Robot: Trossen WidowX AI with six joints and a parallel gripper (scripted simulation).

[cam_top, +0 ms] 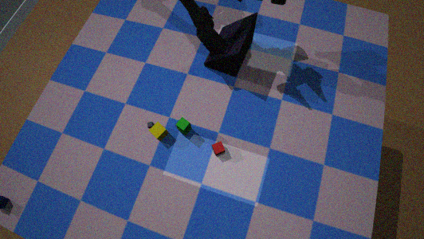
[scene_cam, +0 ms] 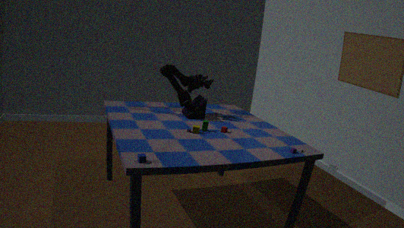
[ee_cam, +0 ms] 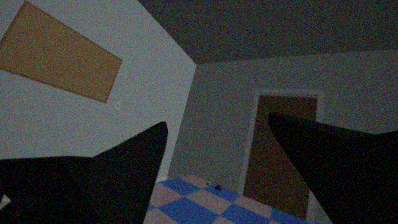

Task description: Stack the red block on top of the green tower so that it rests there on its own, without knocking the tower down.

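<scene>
The red block (cam_top: 218, 148) (scene_cam: 224, 129) lies on the checkered table, to the right of the green tower in the top and exterior views. The green tower (cam_top: 183, 124) (scene_cam: 205, 125) stands upright and is taller than the red block. My gripper (scene_cam: 209, 83) (ee_cam: 217, 122) is open, with nothing seen between its fingers. It is raised high above the table near the arm's base, well away from both the block and the tower. In the top view its fingers are out of view. The wrist view shows neither the red block nor the green tower.
A yellow block (cam_top: 158, 131) (scene_cam: 196, 129) sits close left of the tower, with a small dark piece (cam_top: 150, 124) (scene_cam: 189, 131) beside it. A dark blue block (cam_top: 5, 202) (scene_cam: 142, 158) lies near the front left corner. A purple block (scene_cam: 293, 150) (ee_cam: 218, 187) lies near the front right.
</scene>
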